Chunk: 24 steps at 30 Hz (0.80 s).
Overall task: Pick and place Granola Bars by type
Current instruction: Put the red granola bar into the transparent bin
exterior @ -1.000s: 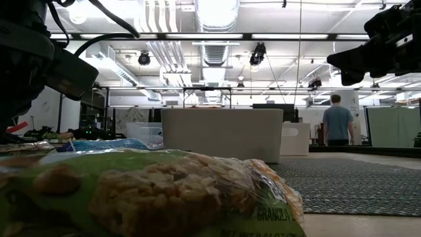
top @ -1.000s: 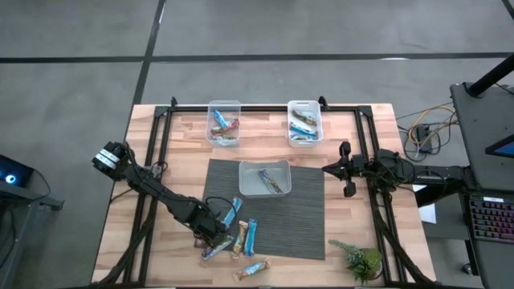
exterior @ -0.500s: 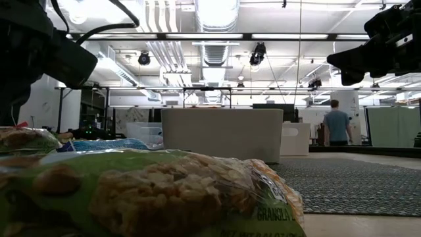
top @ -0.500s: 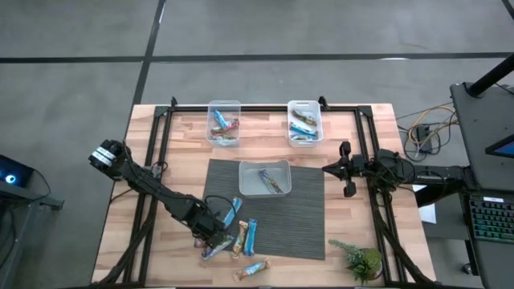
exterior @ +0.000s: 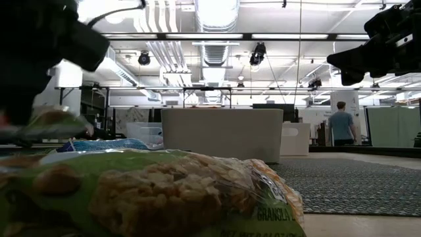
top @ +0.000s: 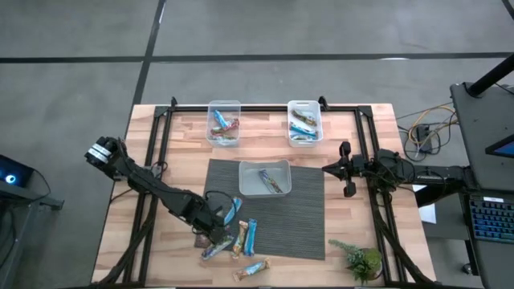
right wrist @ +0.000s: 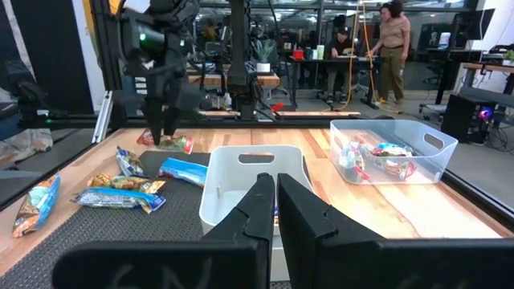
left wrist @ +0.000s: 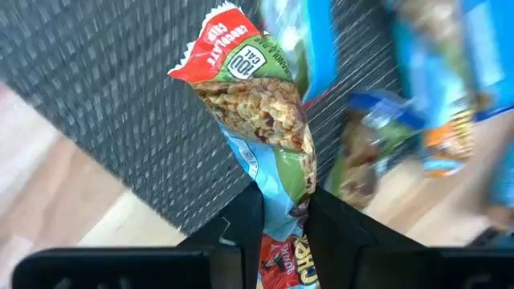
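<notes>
Lifted since the earlier frame, the left gripper [top: 215,234] now carries a red-and-green bar [left wrist: 259,112] clamped around its middle above the mat's [top: 297,217] front left corner, though from above the arm hides most of it. Other bars [top: 246,236] lie loose on the mat just beside it, blurred in the wrist view, and a wrapper close to the low camera blocks most of the worktop [top: 353,160]. Right gripper [top: 346,168] hangs clenched and empty by the mat's right edge.
</notes>
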Each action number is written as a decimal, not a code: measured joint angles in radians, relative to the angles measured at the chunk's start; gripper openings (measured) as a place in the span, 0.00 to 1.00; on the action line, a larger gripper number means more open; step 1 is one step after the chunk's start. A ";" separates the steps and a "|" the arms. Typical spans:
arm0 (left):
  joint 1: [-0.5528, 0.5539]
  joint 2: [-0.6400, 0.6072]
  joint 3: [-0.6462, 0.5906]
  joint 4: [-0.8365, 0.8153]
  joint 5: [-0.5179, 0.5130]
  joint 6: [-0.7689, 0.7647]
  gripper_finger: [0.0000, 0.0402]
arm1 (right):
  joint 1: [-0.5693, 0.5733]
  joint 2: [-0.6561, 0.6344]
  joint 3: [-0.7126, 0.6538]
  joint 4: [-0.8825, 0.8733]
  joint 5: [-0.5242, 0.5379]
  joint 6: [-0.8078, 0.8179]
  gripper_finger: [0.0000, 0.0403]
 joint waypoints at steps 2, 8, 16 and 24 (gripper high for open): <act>0.012 -0.026 0.007 -0.001 -0.023 0.007 0.18 | 0.000 0.000 0.000 0.000 0.000 0.000 0.02; 0.039 -0.120 0.008 -0.011 -0.102 0.014 0.18 | 0.000 0.000 0.000 0.000 0.000 0.000 0.02; 0.079 -0.236 0.007 -0.015 -0.221 0.052 0.18 | 0.000 0.000 0.000 0.000 0.000 0.000 0.02; 0.101 -0.318 0.005 -0.014 -0.329 0.113 0.18 | 0.000 0.000 0.000 0.000 0.000 0.000 0.02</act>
